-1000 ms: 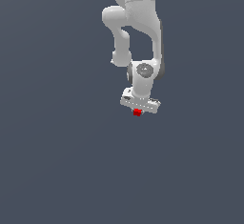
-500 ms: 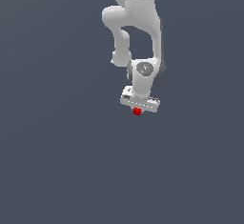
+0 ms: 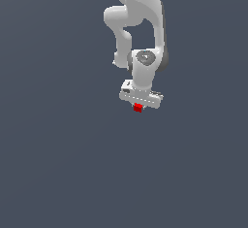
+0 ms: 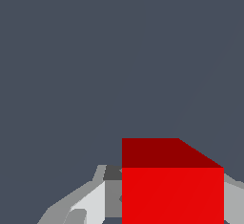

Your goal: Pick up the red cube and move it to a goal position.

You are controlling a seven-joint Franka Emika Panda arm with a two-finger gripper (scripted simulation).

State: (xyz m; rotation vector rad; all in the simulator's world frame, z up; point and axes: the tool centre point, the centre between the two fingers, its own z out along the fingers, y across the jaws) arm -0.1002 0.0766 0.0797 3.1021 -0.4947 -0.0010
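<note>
The red cube (image 3: 138, 107) is a tiny bright red block held just under the white gripper (image 3: 138, 109) of the Panda arm, in the middle of the exterior view. In the wrist view the cube (image 4: 171, 189) fills the space between the two grey-white fingers (image 4: 88, 201), which press on its sides. The gripper is shut on the cube. The fingertips are mostly hidden behind the cube and the hand in the exterior view. No goal marker shows.
A plain dark grey-blue surface (image 3: 58, 164) fills both views around the arm. The white arm links (image 3: 140, 23) rise behind the gripper toward the top of the exterior view.
The gripper with the red cube in it has moved a little upward and slightly toward the exterior view's left over the last second.
</note>
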